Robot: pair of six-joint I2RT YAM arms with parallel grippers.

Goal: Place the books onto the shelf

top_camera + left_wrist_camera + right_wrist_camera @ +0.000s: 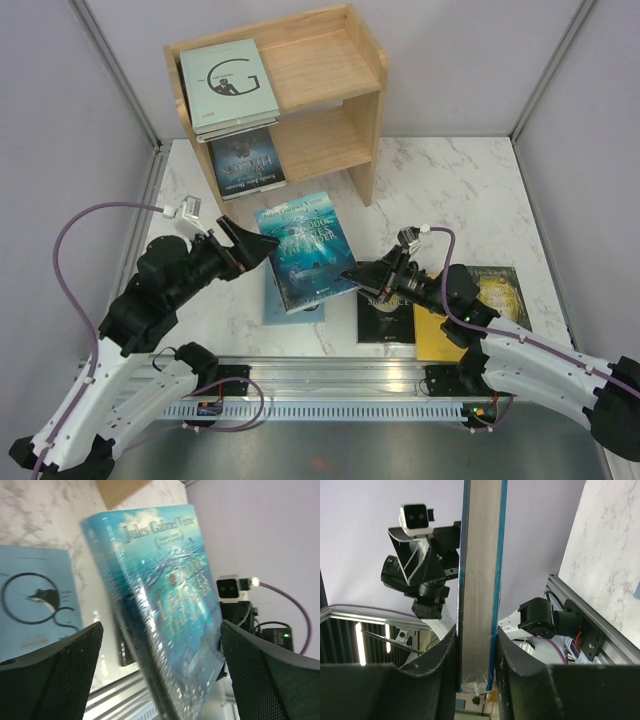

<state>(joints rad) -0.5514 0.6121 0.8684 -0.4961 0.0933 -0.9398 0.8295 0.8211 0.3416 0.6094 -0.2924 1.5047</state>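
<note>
A teal book (303,250) hangs tilted above the table between my two arms. My right gripper (356,273) is shut on its right edge; in the right wrist view the page edge (480,580) is pinched between both fingers (476,655). My left gripper (255,248) stands wide open at the book's left edge. Its fingers (55,675) sit apart from the blurred cover (165,605). On the wooden shelf (330,65), a white "G" book (228,82) lies on the top tier and a dark blue book (248,160) on the lower one.
A pale blue book (288,305) lies flat on the marble table (450,190) under the teal one, also seen in the left wrist view (35,605). A black book (385,322), a yellow book (438,335) and a green-gold book (503,290) lie under my right arm.
</note>
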